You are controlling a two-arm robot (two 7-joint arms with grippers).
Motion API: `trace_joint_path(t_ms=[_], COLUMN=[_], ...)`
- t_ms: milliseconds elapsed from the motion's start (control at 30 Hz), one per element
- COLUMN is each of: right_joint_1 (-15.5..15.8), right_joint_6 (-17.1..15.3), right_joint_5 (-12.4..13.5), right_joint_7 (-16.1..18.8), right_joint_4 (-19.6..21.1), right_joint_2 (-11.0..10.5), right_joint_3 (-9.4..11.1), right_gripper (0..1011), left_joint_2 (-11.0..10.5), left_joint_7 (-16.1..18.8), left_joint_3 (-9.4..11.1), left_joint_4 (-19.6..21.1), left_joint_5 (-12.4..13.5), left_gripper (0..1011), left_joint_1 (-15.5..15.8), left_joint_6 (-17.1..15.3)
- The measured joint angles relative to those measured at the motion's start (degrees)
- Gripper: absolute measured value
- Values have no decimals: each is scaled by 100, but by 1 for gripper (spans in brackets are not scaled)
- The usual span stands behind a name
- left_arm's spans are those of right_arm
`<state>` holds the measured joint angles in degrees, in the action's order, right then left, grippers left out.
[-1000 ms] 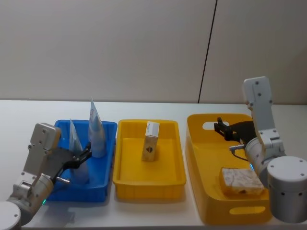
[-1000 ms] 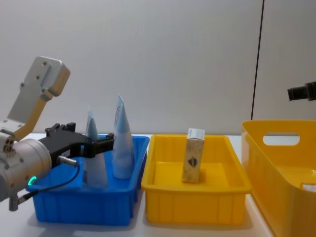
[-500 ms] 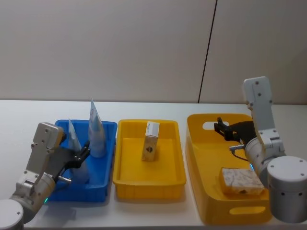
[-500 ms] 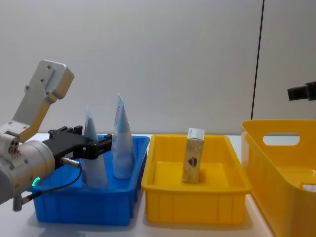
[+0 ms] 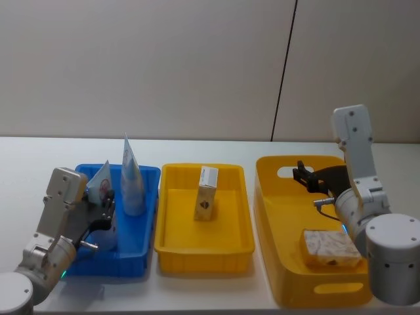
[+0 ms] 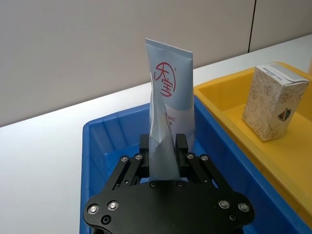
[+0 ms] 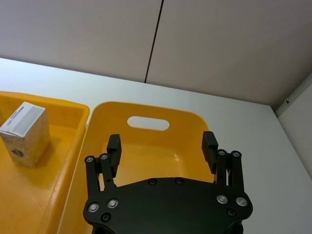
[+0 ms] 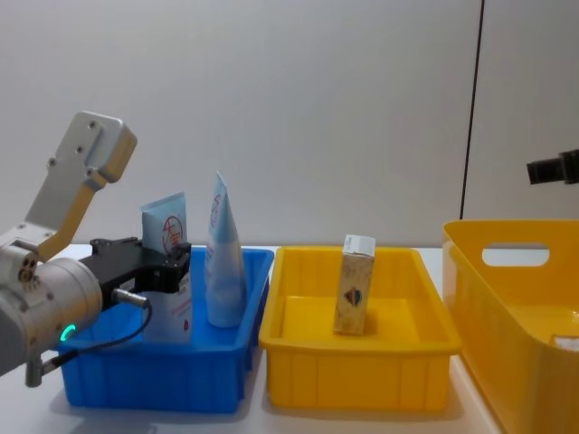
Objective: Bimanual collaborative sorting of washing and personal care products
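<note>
In the blue tray (image 5: 146,226) stand two pale blue-white squeeze tubes. My left gripper (image 6: 163,147) is shut on the nearer tube (image 6: 168,109), the one with red print, around the middle of its body; it also shows in the head view (image 5: 100,184) and chest view (image 8: 167,233). The second tube (image 5: 130,176) stands free just behind it. A beige carton (image 5: 207,192) stands upright in the middle yellow tray (image 5: 203,248). Another beige carton (image 5: 330,248) lies flat in the large yellow bin (image 5: 283,262). My right gripper (image 7: 162,142) hovers open over that bin's far end, holding nothing.
The three containers sit side by side on a white table (image 5: 39,157), blue at the left, the yellow tray in the middle, the tall-walled bin with handle slots (image 7: 148,123) at the right. A plain wall rises close behind.
My left gripper has shut on the nearer tube, which has turned so its flat red-printed face shows. The right arm has not moved.
</note>
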<state>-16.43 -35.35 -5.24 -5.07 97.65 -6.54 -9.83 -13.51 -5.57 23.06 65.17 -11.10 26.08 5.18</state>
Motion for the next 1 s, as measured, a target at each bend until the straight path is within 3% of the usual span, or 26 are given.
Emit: trace_joint_path(t_ms=[333,1000], right_joint_1=[0,0], right_joint_6=[0,0], right_joint_5=[0,-1], right_joint_7=[0,0], right_joint_4=[0,0], right_joint_2=[0,0], right_joint_3=[0,0], right_gripper=[1003,1004], left_joint_2=[6,11], left_joint_7=[-6,-8], left_joint_3=[0,-1], left_joint_4=[-22,-36], left_joint_5=[3,3], left_gripper=[231,224], left_joint_1=[10,19], left_joint_6=[6,7])
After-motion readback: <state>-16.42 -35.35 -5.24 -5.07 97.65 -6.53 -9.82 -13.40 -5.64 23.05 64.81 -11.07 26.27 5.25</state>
